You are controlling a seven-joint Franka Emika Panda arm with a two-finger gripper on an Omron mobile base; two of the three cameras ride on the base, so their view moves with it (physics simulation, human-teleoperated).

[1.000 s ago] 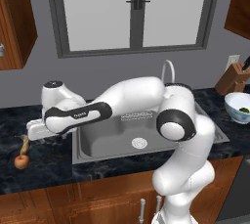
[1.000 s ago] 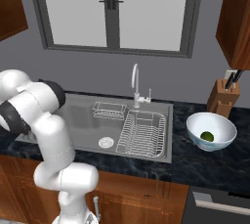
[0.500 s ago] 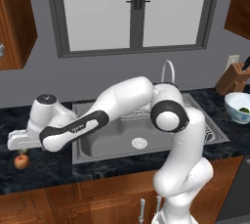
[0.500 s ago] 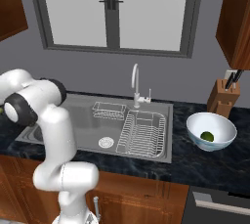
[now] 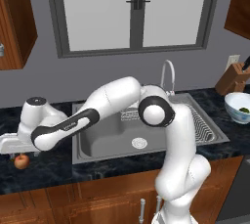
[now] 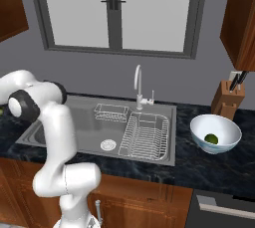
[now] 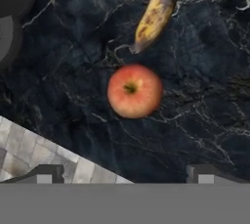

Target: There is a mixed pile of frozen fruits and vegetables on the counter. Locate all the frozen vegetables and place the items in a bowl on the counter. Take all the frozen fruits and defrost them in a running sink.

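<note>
Apple [image 7: 134, 91] beside banana [image 7: 157, 10] in hand view; right base view's bowl [image 6: 224, 142]

Your arm reaches far out to its left, elbow bent high, forearm sloping down and the hand held low and level. Your claw [image 7: 124, 174] points straight downward, its two dark fingertips [image 7: 46, 173] spread wide apart, gripping nothing.

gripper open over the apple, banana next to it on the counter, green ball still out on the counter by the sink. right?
Not the ball. The green ball lies inside the white bowl, as the right base view shows. The rest holds: the open gripper hangs over the apple, banana beside it on the counter.
</note>
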